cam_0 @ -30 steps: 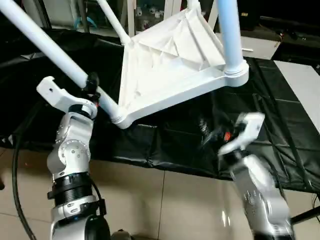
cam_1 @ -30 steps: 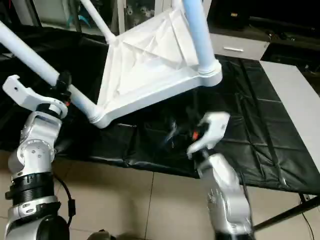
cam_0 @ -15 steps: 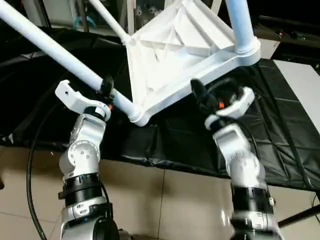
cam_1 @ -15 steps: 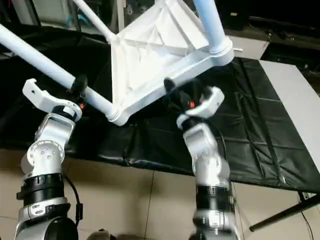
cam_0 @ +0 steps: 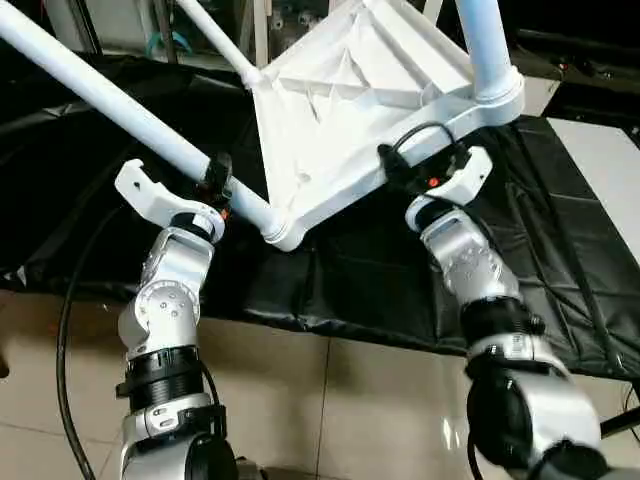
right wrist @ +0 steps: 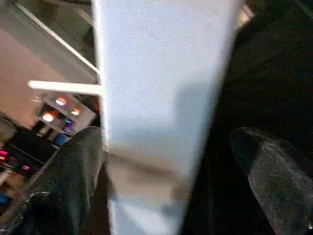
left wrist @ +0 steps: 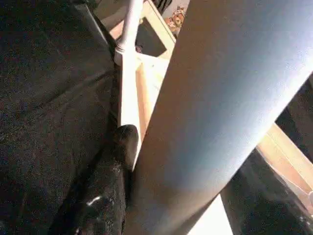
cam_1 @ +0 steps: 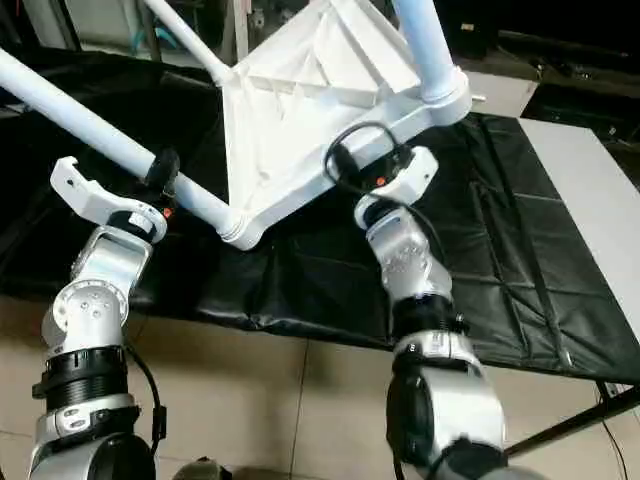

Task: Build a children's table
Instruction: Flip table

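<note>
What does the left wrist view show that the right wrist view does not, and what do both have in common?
Left wrist view: a tube leg lying against a black finger of the left end effector, and farther off a second leg set in a corner of the tabletop. Right wrist view: the tabletop's edge between the open fingers of the right end effector. Shared: white table parts and the black cloth.

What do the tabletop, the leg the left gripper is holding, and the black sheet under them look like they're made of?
The tabletop looks like moulded white plastic, matte: raised ribs cross its underside.
The leg held by the left gripper looks like a smooth white tube, likely plastic, with a soft sheen; metal cannot be ruled out.
The black sheet looks like a thin glossy cover, perhaps vinyl: it creases and glints.
</note>
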You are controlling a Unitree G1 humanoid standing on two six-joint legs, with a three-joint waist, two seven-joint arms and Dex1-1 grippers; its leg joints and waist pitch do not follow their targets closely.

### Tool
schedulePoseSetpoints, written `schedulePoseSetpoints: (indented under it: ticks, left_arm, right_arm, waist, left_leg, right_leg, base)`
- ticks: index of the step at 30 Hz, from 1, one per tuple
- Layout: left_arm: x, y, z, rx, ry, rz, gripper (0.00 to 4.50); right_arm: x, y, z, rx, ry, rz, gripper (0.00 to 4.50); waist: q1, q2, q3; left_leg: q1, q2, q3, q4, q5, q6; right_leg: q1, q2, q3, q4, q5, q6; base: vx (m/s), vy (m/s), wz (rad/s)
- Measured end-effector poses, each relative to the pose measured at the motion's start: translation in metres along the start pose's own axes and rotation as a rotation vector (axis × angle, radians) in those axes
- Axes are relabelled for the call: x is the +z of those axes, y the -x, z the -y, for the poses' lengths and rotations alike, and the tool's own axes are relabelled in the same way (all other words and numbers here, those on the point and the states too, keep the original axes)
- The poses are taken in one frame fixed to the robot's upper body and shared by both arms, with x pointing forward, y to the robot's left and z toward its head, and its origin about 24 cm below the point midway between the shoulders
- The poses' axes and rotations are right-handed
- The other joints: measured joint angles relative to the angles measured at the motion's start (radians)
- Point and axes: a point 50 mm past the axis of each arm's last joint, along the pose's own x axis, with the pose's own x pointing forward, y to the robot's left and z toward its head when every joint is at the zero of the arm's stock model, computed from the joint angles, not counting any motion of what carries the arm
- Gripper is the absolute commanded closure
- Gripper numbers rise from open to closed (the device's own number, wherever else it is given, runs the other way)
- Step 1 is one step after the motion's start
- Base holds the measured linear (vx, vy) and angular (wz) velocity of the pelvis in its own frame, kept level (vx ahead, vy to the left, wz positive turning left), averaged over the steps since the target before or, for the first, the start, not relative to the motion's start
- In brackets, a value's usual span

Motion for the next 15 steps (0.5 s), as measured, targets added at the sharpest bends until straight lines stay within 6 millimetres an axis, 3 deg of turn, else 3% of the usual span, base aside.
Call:
schedulePoseSetpoints:
  ticks: [6,15]
  left_arm:
    - [-0.0004,0.0,0.0003,-0.004,0.006,-0.007,2.26]
    - [0.0029,0.0,-0.0016,0.0,-0.005,-0.004,2.28]
  right_arm:
    - [0.0049,-0.0033,-0.0044,0.083,-0.004,0.03,0.78]
    - [0.0089,-0.0016,0.0024,0.11,-0.05,0.053,1.57]
  waist:
    - [0.0,-0.004,0.002]
    - [0.0,-0.008,0.005]
  left_leg:
    - [-0.005,0.001,0.012,0.003,0.004,0.009]
    - [-0.006,0.003,0.016,0.003,0.009,0.019]
  right_leg:
    - [-0.007,-0.008,0.0,0.008,-0.002,-0.004]
    - [-0.008,-0.009,0.0,0.008,0.002,-0.009]
  base:
    - [0.0,0.0,0.0]
    - [0.0,0.0,0.0]
